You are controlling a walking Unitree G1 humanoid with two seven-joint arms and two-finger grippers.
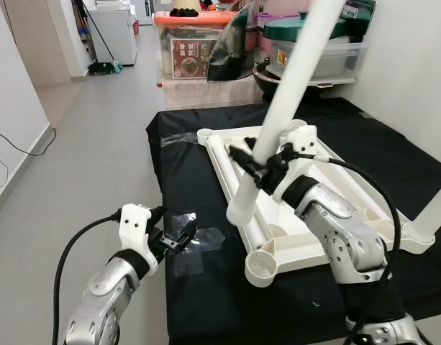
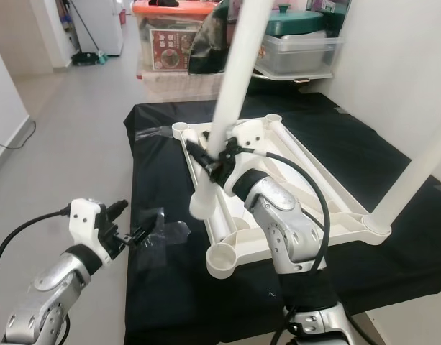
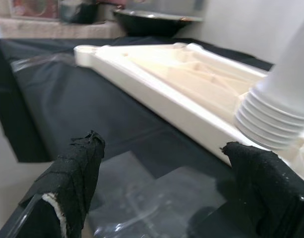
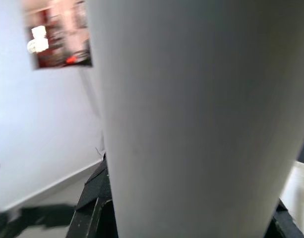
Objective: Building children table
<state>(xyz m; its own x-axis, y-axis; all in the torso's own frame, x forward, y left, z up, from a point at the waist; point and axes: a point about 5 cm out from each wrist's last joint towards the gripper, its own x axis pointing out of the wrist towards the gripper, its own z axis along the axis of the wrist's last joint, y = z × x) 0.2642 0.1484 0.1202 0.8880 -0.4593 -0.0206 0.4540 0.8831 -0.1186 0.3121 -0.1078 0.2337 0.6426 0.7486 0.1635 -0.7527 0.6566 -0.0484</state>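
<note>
Table top: the white plastic children's table top [image 1: 335, 215] lies upside down on the black-covered desk [image 1: 206, 302], so you're looking at its ribbed underside and the round leg sockets at the corners.
Leg in hand: a long white table leg [image 1: 288, 90] is tilted over the table top, ribbed lower end hanging just above the frame near the front-left corner socket [image 1: 261, 267].
Fitted leg: another white leg [image 1: 436, 215] already stands in the front-right corner socket.
Right gripper [image 1: 263, 167]: fingers clenched around the tilted leg, partway up it.
Left gripper [image 1: 178, 237]: hovering at the desk's left edge over a piece of clear plastic wrap [image 1: 195, 248], fingers [image 3: 72, 173] spread apart, nothing between them.
Background: storage boxes and a big covered pot [image 1: 306, 36] behind the desk, grey tile floor [image 1: 83, 158] on the left.
</note>
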